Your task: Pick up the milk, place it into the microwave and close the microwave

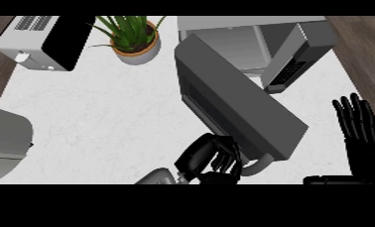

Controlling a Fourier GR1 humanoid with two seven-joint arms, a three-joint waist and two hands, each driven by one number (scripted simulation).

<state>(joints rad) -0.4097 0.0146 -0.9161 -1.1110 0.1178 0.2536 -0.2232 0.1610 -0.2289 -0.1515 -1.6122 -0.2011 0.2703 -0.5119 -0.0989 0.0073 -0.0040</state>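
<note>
1. Milk: can't make it out anywhere in the head view; if it sits inside the microwave, the door blocks the sight line.
2. Microwave (pixel 253 42) sits at the surface's 1 o'clock; grey body, control panel (pixel 289 70) on its right face, cavity facing down the view.
3. Microwave door (pixel 238 102) is swung open, running diagonally from the body toward 5 o'clock, with its handle (pixel 260 164) at the lower end.
4. Left robot hand (pixel 209 159) is at 6 o'clock, against the lower end of the door just beside the handle. Fingers are curled; can't tell whether they wrap anything.
5. Right robot hand (pixel 353 127) is at 4 o'clock near the view's right edge, fingers straight and spread, pointing up, resting, clear of the door.
6. White surface (pixel 110 112) carries a potted plant (pixel 134 35) at 11 o'clock, just left of the microwave.
7. A toaster oven (pixel 40 40) with a dark front sits at 10 o'clock, at the surface's far left corner.
8. A grey rounded object (pixel 13 141) shows at 8 o'clock, cut by the left edge.
</note>
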